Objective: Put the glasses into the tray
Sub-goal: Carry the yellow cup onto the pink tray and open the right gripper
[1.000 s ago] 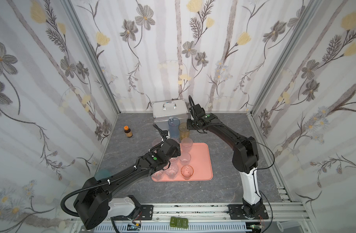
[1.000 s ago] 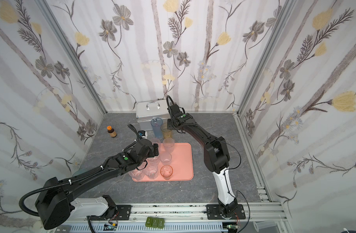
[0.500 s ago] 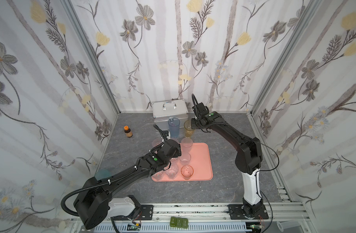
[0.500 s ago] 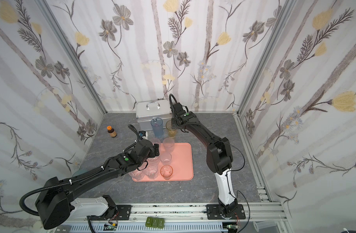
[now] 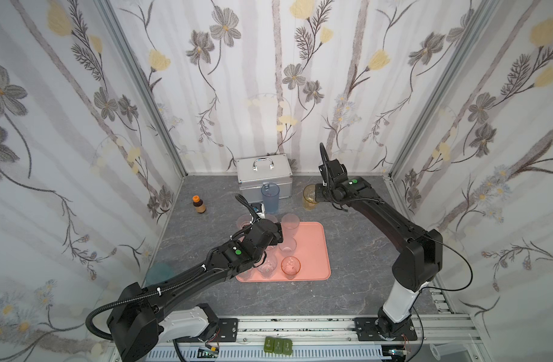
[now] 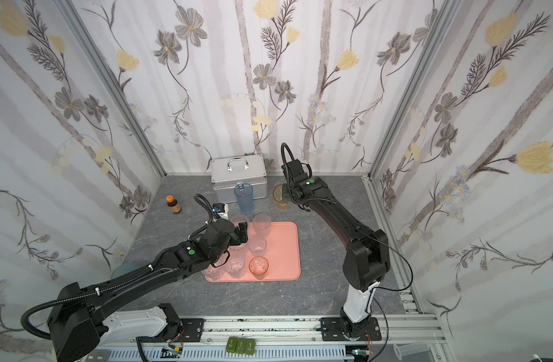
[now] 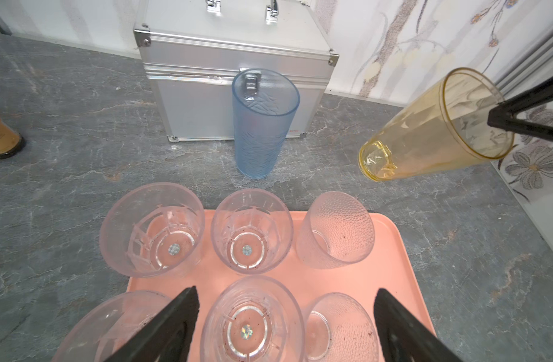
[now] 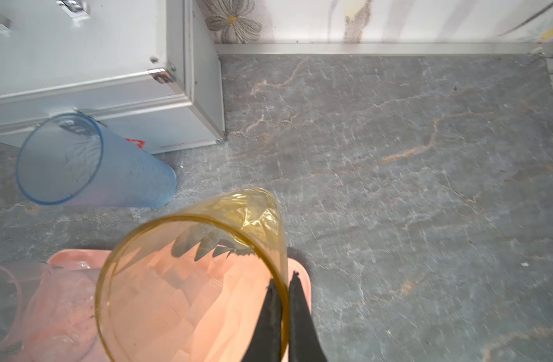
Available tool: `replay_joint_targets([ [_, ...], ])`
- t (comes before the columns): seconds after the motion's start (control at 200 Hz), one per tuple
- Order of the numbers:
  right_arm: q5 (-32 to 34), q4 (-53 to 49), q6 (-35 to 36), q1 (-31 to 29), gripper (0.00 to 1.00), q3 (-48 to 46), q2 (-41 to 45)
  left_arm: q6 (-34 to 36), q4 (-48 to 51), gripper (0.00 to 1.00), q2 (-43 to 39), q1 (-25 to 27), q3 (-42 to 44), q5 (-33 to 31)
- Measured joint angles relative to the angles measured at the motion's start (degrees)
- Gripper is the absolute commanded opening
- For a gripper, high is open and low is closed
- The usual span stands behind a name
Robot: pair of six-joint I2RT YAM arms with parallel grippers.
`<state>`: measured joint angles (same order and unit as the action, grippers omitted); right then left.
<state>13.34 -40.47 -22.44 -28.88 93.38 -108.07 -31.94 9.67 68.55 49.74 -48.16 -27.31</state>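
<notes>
- The right jaws are pinched shut on the amber glass (image 8: 256, 213): one finger inside the rim, one outside, with the thin wall between them.
- That amber glass is see-through and smooth near the mouth, tapering to a narrow moulded foot. It is tilted, beyond the tray's far edge and just right of the case (image 7: 206, 56). I can't tell whether its foot touches the table.
- The case is boxy silver metal with ribbed edge bands, riveted corner caps and a chrome handle on top. It sits by the back wall.
- The blue glass (image 7: 264, 125) is tall and frosted, with wavy ridges down its wall. It stands upright on the table, just in front of the case.
- The tray (image 5: 313, 247) sits mid-table: flat, matte salmon pink, with rounded corners and a low rim.
- Clear tumblers (image 7: 251, 232) crowd its left side. Some are faceted with star-cut bases, and a dimpled pair (image 7: 334, 232) stands on their right. A short pink-orange glass (image 5: 291, 266) sits near the front rim.
- The left jaws stand wide apart, low over those tumblers. One faceted tumbler (image 7: 250, 326) is between the fingers, and nothing is clamped.
- The tray's right side is bare pink right up to the rim.
- The table (image 5: 356, 250) is flat and grey with stone-like veins. Right of the tray it lies open to the wall rail.
- On the left stand a brown bottle (image 5: 199, 204) with an orange cap and, by the side wall, a blurred teal glass (image 5: 157, 272).
</notes>
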Motion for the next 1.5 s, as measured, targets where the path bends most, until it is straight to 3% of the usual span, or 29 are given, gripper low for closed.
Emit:
replay_joint_targets([
  [0.215, -0.9, 0.07, -0.52, 0.87, 0.03, -13.9, 9.07, -0.04, -0.94, 0.9, 4.0, 3.69, -1.7, -1.36],
  [0.47, -5.49, 2.38, -1.97, 0.68, 0.02, -22.03, 10.99, -0.02, -2.73, 0.91, 9.53, 5.27, -1.86, -0.5],
  [1.499, -4.07, 0.46, -1.07, -1.75, 0.04, -11.67, 1.25, 0.04, -5.22, 0.95, 9.49, 6.1, -0.37, -0.76],
])
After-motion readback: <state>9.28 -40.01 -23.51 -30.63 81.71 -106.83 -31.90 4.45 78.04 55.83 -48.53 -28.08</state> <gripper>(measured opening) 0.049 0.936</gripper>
